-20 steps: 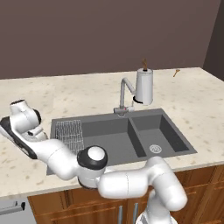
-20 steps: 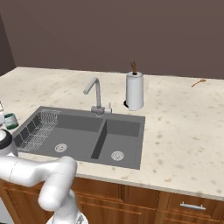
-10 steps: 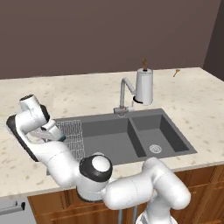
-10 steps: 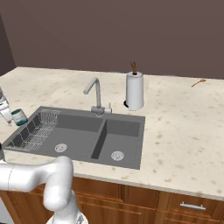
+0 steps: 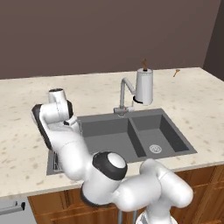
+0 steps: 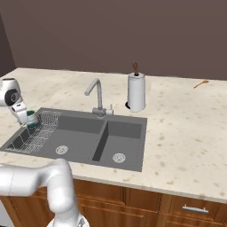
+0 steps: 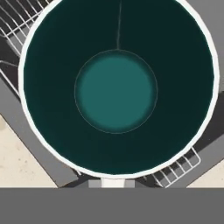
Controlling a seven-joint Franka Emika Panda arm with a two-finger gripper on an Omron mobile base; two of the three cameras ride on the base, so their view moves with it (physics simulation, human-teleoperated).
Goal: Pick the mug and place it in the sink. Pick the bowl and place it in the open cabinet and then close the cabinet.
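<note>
Tool (image 6: 26,120) closed on the mug (image 6: 32,118), held at the left end of the sink (image 6: 106,146), above the wire rack (image 6: 33,135). Hand view looks straight down into the mug's dark green inside, rack wires beneath. Judgement: lower it level until it rests on the rack, then release; avoid tipping against the surface (image 6: 186,133) edge.

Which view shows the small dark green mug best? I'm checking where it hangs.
The right base view: the small dark green mug hangs over the wire rack at the dark grey sink's corner. The hand view gives just its inside; in the left base view the arm hides it.
</note>
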